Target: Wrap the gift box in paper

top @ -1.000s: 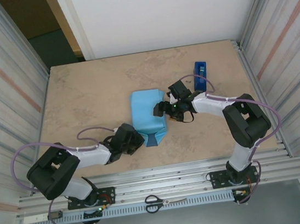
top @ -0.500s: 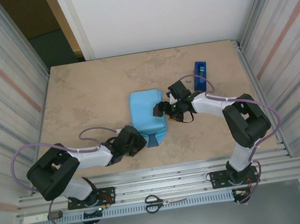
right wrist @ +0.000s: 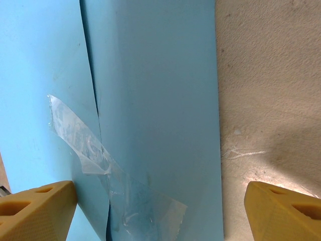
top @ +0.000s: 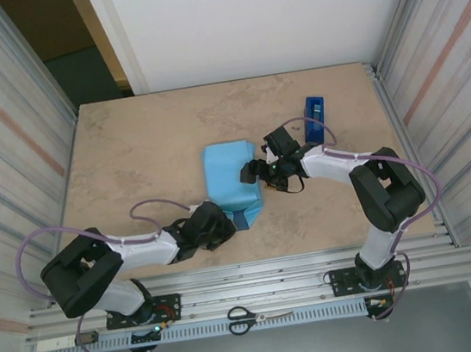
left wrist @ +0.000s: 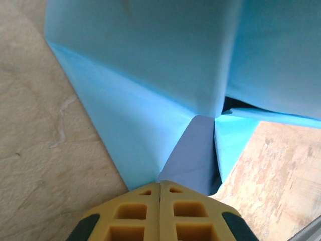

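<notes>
Paper (top: pixel 232 181), sky-blue side out, is folded into a flat, boxy parcel lying near the middle of the tabletop (top: pixel 129 155), a little toward its near edge. At the parcel's near end the folds come in from both sides. A small navy triangular flap (top: pixel 241 219) pokes out flat onto the stone-patterned surface.

The left hand (top: pixel 224 222) sits low on the tabletop just beside that flap, on the side toward the left edge. In its wrist camera the two yellow fingertips (left wrist: pixel 135 211) are pressed together with only a hairline between them. Their tip meets the bottom of the navy flap, though I cannot tell whether any paper is nipped between them.

The right hand (top: pixel 256 180) is at the side of the parcel that faces the right edge of the tabletop. Its fingers (right wrist: pixel 35 213) are spread wide, one over the blue paper and the other over bare tabletop, with nothing held. Below it a crumpled strip of clear tape (right wrist: pixel 95 155) lies slantwise across the seam where one sheet edge overlaps the other.

A royal-blue tape dispenser (top: pixel 316 118) stands toward the far right corner, well apart from the parcel. Scissors (top: pixel 258 316) lie on the metal rail (top: pixel 323 313) in front of the near edge, between the two arm bases.
</notes>
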Robot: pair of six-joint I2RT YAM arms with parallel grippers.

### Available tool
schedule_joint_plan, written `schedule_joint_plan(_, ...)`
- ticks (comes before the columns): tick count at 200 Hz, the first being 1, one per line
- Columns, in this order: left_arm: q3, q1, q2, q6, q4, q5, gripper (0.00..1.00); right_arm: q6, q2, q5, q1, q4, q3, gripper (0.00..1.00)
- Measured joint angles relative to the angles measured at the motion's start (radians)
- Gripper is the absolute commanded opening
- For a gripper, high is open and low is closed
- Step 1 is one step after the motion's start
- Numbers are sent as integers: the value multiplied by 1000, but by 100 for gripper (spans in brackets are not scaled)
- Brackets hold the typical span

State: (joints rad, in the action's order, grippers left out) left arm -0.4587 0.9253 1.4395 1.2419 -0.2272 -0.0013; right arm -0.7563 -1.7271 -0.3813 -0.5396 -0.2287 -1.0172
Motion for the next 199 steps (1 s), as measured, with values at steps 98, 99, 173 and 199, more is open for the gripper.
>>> schedule_joint_plan(98,-50,18,-195,-87,118,10,0,-2,-1,19,-8,-37,-23,86)
schedule_joint_plan(99,-50,18,-201,-88,119,9,0,-2,-1,19,-8,-38,-23,86)
schedule_joint_plan(173,11,-113,-250,-150,124,28,0,-2,-8,23,-11,-68,-44,86)
schedule_joint_plan(199,5,-113,-162,-146,100,35,0,-3,-10,24,-13,-70,-46,86)
